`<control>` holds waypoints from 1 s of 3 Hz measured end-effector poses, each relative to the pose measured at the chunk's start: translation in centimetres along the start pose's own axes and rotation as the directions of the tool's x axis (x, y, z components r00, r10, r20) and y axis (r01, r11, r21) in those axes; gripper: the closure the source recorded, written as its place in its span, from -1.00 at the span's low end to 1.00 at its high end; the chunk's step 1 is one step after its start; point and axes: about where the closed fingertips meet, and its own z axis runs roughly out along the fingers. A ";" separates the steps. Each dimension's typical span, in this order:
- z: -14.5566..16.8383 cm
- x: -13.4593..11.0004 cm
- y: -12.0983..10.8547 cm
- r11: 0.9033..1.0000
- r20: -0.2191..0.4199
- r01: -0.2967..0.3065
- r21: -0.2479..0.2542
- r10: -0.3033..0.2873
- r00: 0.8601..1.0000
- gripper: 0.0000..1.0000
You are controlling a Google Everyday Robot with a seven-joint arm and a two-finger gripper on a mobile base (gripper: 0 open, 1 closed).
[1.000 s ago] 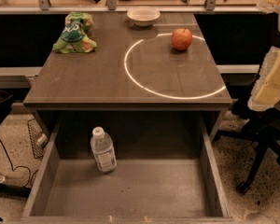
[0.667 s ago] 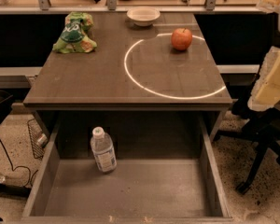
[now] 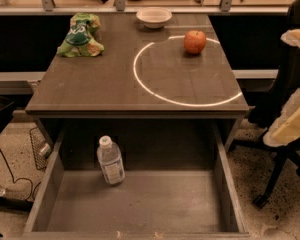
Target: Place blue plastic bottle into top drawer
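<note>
The blue plastic bottle [image 3: 110, 161] stands upright inside the open top drawer [image 3: 140, 204], at the back left of its flat bottom, with its white cap up. Nothing touches it. My gripper [image 3: 289, 126] is part of the pale arm at the right edge of the camera view. It is well to the right of the drawer and apart from the bottle, and holds nothing that I can see.
On the desk top [image 3: 90, 84] are a green snack bag [image 3: 80, 35] at the back left, a white bowl [image 3: 153, 17] at the back middle and a red apple [image 3: 195, 41] inside a bright light ring. A black chair base [image 3: 275, 184] stands right of the drawer.
The pale arm at the right edge has shifted a little lower. The bottle and the drawer have not moved.
</note>
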 end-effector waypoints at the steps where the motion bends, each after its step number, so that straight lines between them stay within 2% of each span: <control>1: 4.0 2.8 1.5 0.999 0.118 -0.035 0.006 0.034 0.992 -1.00; 2: 10.3 3.9 3.8 0.996 0.318 -0.073 -0.045 0.084 0.944 -1.00; 3: 13.1 1.6 5.1 0.987 0.508 -0.113 -0.117 0.157 0.847 -1.00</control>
